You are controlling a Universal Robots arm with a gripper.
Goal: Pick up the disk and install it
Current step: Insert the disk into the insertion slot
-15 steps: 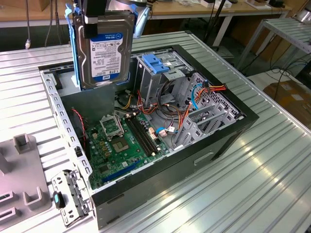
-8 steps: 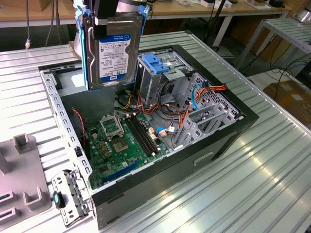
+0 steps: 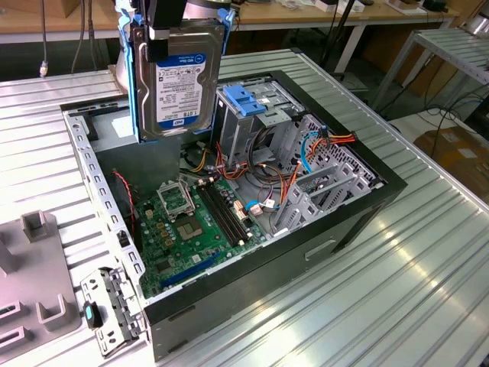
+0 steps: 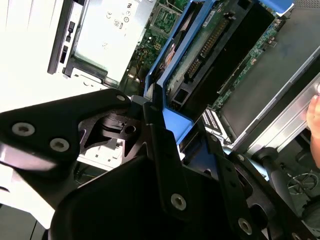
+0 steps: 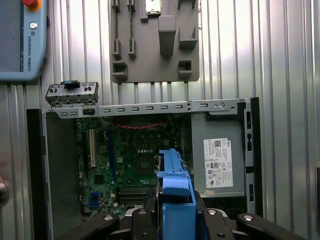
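Clamping the top edge of the disk (image 3: 177, 88), the gripper (image 3: 179, 32) holds it upright, label facing out. It hangs clear above the open computer case (image 3: 359, 208), at the exterior view's left of the metal drive cage (image 3: 248, 126).

Below the gripper (image 3: 187, 27) and the disk (image 3: 179, 84) it clamps, open air drops to the motherboard (image 3: 183, 222), which carries only low sockets. Close beside the disk stands the metal drive cage (image 3: 248, 134) with its blue latch (image 3: 246, 98). Past it lies a tangle of cables (image 3: 267, 180). The case wall (image 3: 93, 180) bounds the gripper's other side.
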